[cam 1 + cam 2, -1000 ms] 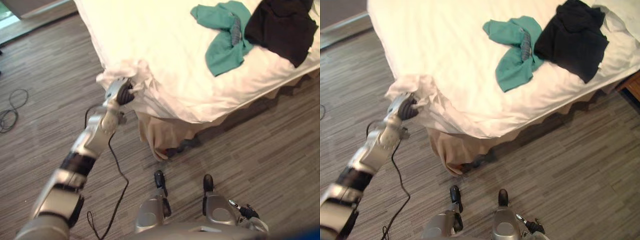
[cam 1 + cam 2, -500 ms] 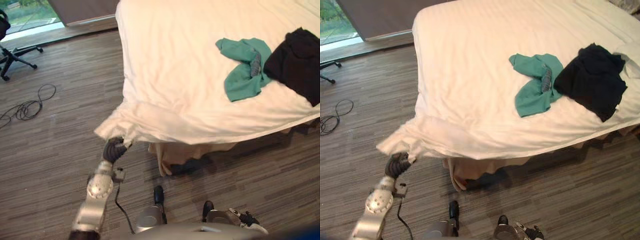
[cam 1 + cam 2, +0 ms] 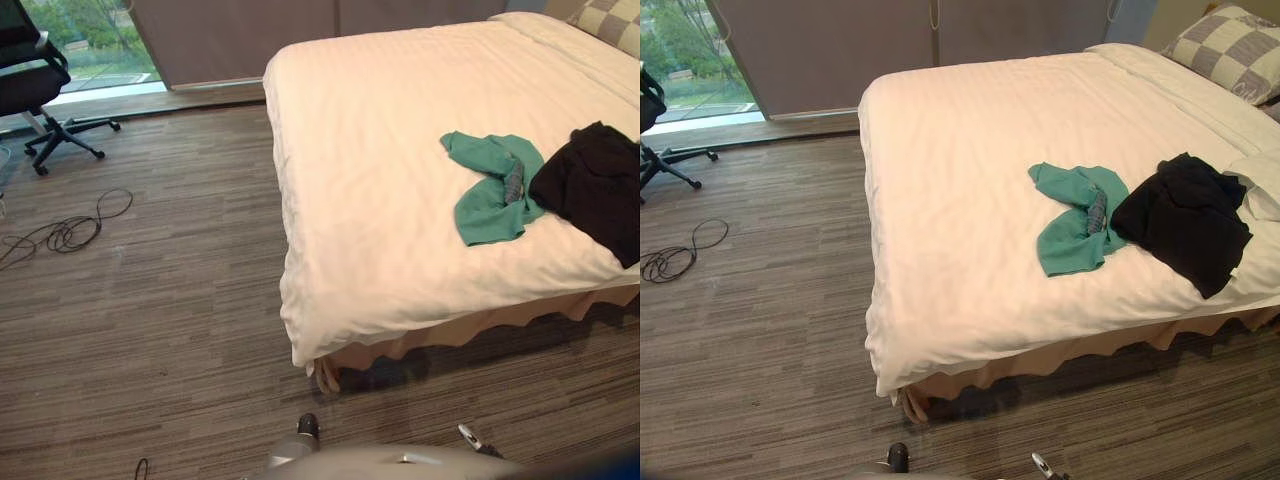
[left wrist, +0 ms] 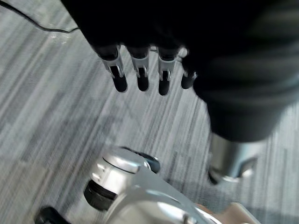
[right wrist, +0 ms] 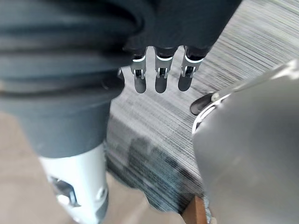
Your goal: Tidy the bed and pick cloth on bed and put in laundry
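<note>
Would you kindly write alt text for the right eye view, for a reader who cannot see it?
A white bed carries a green cloth with a black cloth touching it on the right, near the front edge. A checked pillow lies at the far right corner.

Head stereo pair looks down on bed (image 3: 380,200), wrist cameras close over floor (image 4: 56,107)

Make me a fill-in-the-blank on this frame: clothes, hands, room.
1. The green cloth and the black cloth both lie on the ____.
2. The left hand and the right hand hang over the floor, fingers straight, holding ____.
3. The office chair stands by the ____.
Missing words: bed; nothing; window.
</note>
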